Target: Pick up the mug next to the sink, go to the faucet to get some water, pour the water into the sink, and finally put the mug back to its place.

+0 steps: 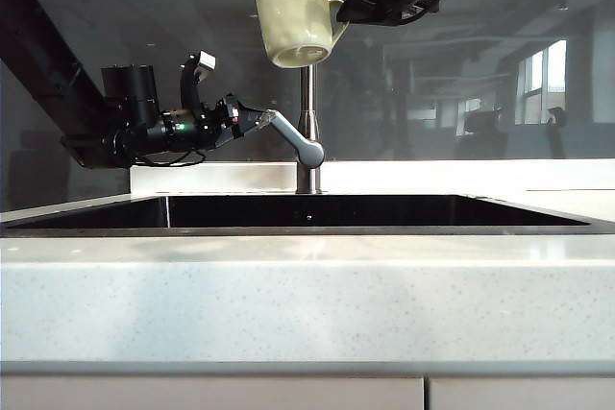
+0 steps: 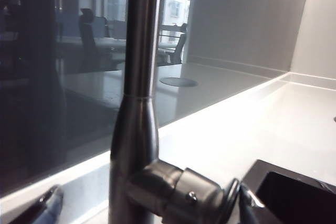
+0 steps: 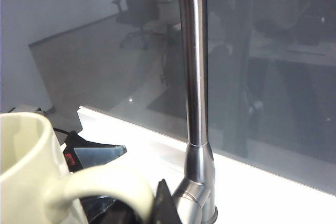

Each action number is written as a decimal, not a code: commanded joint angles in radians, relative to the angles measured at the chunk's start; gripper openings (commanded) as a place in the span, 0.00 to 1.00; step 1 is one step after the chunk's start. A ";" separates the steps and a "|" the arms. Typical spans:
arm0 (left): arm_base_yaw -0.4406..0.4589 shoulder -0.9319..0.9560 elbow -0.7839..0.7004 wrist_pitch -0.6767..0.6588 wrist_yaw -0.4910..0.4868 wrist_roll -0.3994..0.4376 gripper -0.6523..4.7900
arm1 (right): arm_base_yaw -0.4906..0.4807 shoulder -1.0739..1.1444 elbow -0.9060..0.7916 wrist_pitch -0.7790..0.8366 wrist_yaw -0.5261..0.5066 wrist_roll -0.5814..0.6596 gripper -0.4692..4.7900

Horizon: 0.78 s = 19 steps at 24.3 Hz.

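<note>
While left fingers (image 1: 252, 120) gape, right fingers (image 1: 338, 9) clamp the cream mug (image 1: 293, 16) upright.

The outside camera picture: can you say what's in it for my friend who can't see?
The right gripper holds the mug high beside the faucet. The left gripper is at the faucet's lever, above the sink.

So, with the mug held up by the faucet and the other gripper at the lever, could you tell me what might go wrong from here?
1. The right gripper holds the mug only by its handle, tilted high above the sink; added water could make it swing or slip.
2. The left gripper, open at the lever, might slide off it.
3. The mug sits close to the faucet pipe and could knock it.
</note>
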 commanded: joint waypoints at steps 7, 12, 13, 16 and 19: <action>-0.002 -0.010 0.006 0.002 -0.240 0.057 0.89 | 0.003 -0.022 0.015 0.087 -0.001 0.017 0.09; -0.001 -0.010 0.006 0.004 -0.291 0.075 0.89 | 0.002 -0.023 0.015 0.087 -0.001 0.017 0.09; 0.001 -0.011 0.006 0.004 -0.264 0.069 0.90 | 0.002 -0.023 0.015 0.086 -0.001 0.016 0.09; 0.006 -0.012 0.006 0.020 -0.093 0.032 0.90 | -0.005 -0.023 0.015 0.084 -0.001 0.016 0.09; 0.006 -0.012 0.006 0.021 0.063 -0.030 0.90 | -0.018 -0.023 0.015 0.076 -0.001 0.016 0.09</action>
